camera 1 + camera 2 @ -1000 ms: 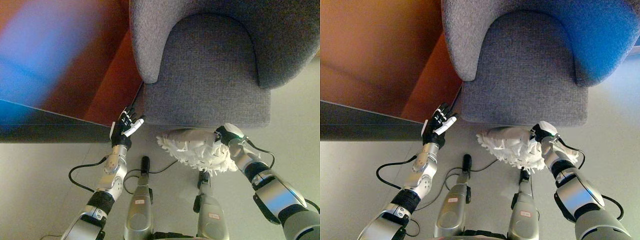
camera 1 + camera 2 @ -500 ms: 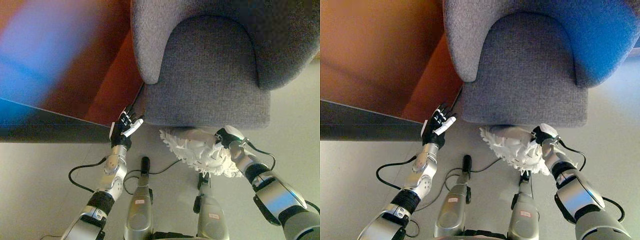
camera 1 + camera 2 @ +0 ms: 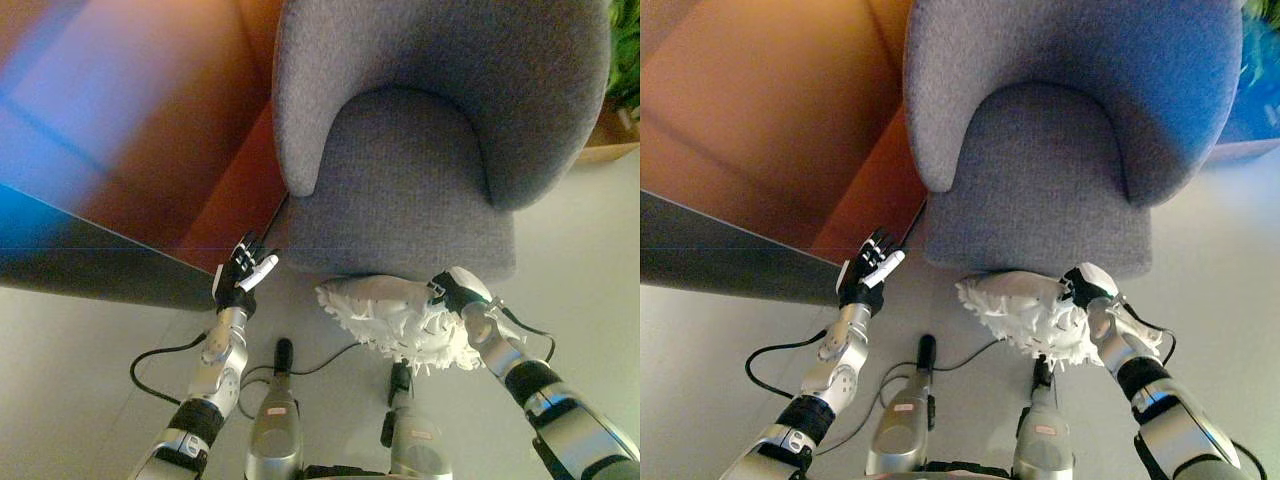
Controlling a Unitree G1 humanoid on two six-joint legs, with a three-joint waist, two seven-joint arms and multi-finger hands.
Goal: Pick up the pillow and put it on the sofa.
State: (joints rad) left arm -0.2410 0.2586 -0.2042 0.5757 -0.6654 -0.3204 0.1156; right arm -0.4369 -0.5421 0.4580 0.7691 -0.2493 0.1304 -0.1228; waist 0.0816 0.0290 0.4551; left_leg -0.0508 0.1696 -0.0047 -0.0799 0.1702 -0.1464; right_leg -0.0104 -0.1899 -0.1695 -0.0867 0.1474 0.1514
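A white fluffy pillow hangs in the air just in front of the front edge of the grey sofa, below seat height. My right hand is shut on the pillow's right end; it also shows in the right eye view. My left hand is open and empty, fingers straight, raised near the sofa's front left corner, left of the pillow and apart from it.
A dark wall panel with an orange-red surface runs along the left, close to the sofa's left arm. Pale floor lies below. A green plant and a wooden edge show at the far right.
The camera has moved, so the whole scene sits differently. The pillow stays in my right hand by the sofa's front edge. My left hand keeps its open pose.
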